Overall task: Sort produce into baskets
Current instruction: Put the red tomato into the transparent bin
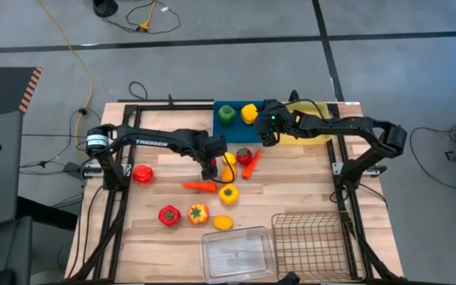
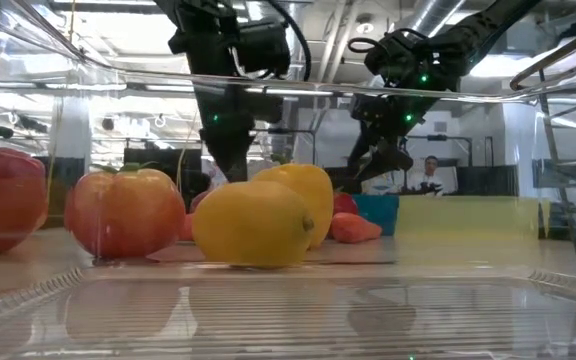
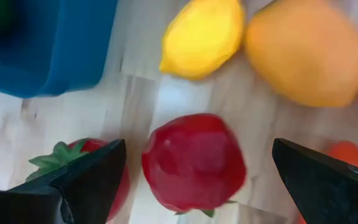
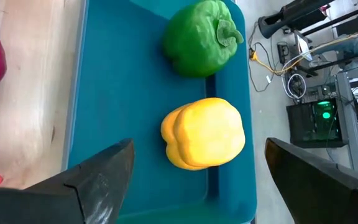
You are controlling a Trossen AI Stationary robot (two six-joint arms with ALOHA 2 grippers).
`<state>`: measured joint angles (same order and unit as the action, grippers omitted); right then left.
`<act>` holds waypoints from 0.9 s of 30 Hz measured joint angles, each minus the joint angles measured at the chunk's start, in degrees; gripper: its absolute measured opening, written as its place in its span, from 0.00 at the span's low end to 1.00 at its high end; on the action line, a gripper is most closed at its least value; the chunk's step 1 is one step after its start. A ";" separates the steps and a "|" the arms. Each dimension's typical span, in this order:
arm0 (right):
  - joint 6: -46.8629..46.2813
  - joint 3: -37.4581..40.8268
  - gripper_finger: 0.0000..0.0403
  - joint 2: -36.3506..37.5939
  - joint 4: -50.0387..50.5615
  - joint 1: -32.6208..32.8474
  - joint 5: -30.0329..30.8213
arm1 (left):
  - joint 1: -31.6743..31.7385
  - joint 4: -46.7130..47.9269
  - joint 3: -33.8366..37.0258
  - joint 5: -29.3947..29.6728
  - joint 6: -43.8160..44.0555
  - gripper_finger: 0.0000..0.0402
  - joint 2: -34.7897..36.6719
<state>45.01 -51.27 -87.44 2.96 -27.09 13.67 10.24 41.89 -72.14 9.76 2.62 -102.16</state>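
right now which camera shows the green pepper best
The right wrist view: the green pepper lies large and unobstructed in the blue tray. The high view shows it small; the low and left wrist views don't clearly show it.

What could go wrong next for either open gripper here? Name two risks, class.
The left gripper straddles a red berry crowded by a lemon and another berry; closing may nudge them. The right gripper over the blue tray could bump the yellow pepper.
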 joint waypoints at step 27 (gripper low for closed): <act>-0.02 0.00 0.96 0.02 0.00 0.02 -0.07 | -0.11 -10.53 8.35 1.05 2.67 0.83 -0.23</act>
<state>44.99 -51.27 -87.42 2.96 -27.07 13.61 10.13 31.36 -63.79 10.81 5.29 -102.39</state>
